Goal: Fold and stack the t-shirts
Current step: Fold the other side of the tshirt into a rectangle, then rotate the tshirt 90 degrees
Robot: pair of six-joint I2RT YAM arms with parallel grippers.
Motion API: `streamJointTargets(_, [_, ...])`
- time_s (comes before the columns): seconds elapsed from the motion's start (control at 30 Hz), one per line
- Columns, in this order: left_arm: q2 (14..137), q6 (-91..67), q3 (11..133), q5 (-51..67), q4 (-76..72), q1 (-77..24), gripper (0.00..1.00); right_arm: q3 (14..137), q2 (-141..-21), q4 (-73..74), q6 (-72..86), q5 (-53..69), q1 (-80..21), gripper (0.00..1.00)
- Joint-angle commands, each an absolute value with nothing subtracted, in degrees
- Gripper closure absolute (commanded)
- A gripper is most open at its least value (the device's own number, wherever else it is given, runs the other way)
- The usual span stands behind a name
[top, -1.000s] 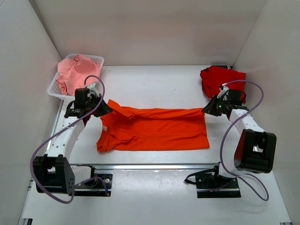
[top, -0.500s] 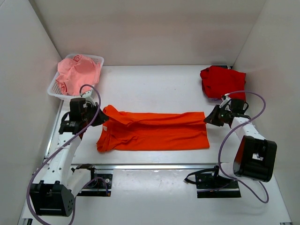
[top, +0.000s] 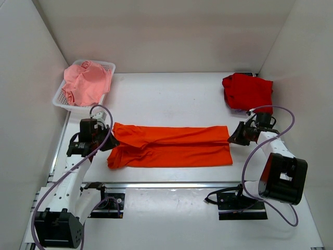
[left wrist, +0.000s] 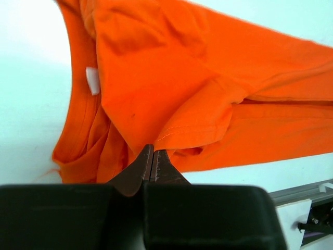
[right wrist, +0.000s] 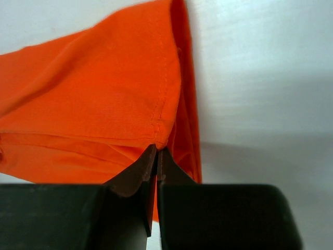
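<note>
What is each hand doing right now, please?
Left hand: closed on the orange shirt.
Right hand: closed on the shirt's other end.

White table point(top: 171, 94) carrying an orange t-shirt point(top: 171, 146) spread across its middle, a red t-shirt point(top: 247, 91) far right, a basket point(top: 108, 66) far left.

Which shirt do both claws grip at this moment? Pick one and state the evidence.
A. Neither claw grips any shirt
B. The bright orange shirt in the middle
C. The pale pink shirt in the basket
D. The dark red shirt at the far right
B: in the wrist views the left claw and the right claw are each shut on an edge of the orange shirt.
</note>
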State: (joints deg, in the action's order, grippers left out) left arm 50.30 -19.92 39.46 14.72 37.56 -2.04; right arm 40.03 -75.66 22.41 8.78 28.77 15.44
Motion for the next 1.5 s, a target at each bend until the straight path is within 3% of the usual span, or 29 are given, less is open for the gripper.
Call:
streamJointTargets(0.0, [48.3,-19.1,37.6,13.9,39.4,-1.4,1.0,41.3,-74.8,28.1,8.3,25.3,14.9,1.0])
streamJointTargets(0.07, [47.2,-19.9,37.6,15.4,39.2,-2.0,1.0,42.9,-74.6,31.7,7.8,21.5,13.8,1.0])
streamJointTargets(0.1, [46.9,-20.0,37.8,16.0,38.1,-2.6,0.95,43.7,-74.3,32.1,7.6,20.6,13.2,0.98])
streamJointTargets(0.27, [53.4,-21.6,41.0,16.2,30.2,-2.9,0.93,45.2,-73.1,29.1,8.3,20.4,12.4,0.65])
streamJointTargets(0.3, [57.3,-21.4,42.1,16.2,29.9,-2.6,0.8,46.1,-73.7,28.6,8.3,20.8,12.4,0.63])
streamJointTargets(0.33, [59.0,-21.4,43.7,16.3,29.2,-2.5,0.6,46.8,-73.9,28.6,8.4,20.8,11.9,0.59])
streamJointTargets(0.4, [65.6,-21.6,45.7,16.4,28.3,-1.9,0.48,49.1,-75.2,28.1,8.0,19.5,10.8,0.55])
streamJointTargets(0.67, [63.6,-23.8,41.6,18.1,29.4,-5.4,0.59,53.3,-80.0,23.5,7.4,22.3,6.4,0.56])
streamJointTargets(0.9, [57.1,-32.8,27.3,16.4,22.4,-11.7,0.61,54.3,-90.5,20.7,9.9,22.2,2.1,0.59])
streamJointTargets(1.07, [68.5,-32.5,27.3,10.3,18.6,-12.5,0.64,55.8,-96.7,23.0,13.5,18.0,0.9,0.71])
streamJointTargets(1.3, [94.8,-31.2,49.3,8.8,16.1,-13.6,0.71,49.7,-93.9,27.4,22.3,10.6,-2.7,0.72])
streamJointTargets(1.47, [113.2,-29.6,77.4,12.4,21.7,-15.2,0.73,42.7,-88.4,27.5,30.0,9.9,-11.0,0.72])
